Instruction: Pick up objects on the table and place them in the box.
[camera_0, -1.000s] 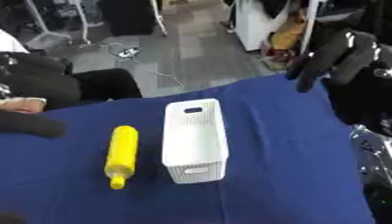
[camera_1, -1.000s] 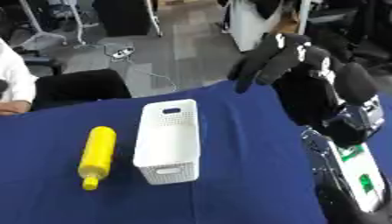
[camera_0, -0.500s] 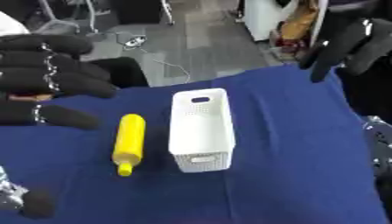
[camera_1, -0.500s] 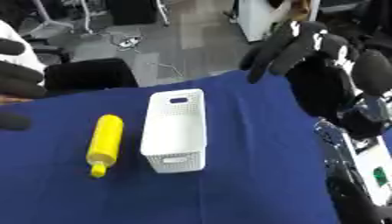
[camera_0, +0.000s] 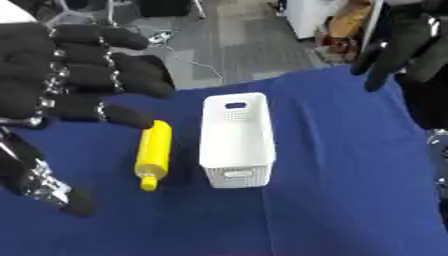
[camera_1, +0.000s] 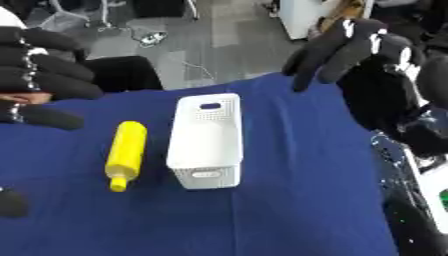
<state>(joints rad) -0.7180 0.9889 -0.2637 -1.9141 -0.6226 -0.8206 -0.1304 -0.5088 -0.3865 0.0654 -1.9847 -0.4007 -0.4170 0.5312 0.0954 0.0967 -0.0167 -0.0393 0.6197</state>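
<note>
Yellow bottle (camera_0: 154, 153) lies just left of white box (camera_0: 234, 140); left hand (camera_0: 66, 75) spread and right hand (camera_1: 346, 47) half-curled, both empty.

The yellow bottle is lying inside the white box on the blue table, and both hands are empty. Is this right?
Not quite. The yellow bottle lies on the blue table, beside the white box, not inside it, as the left eye view shows. The left hand and right hand are empty.
</note>
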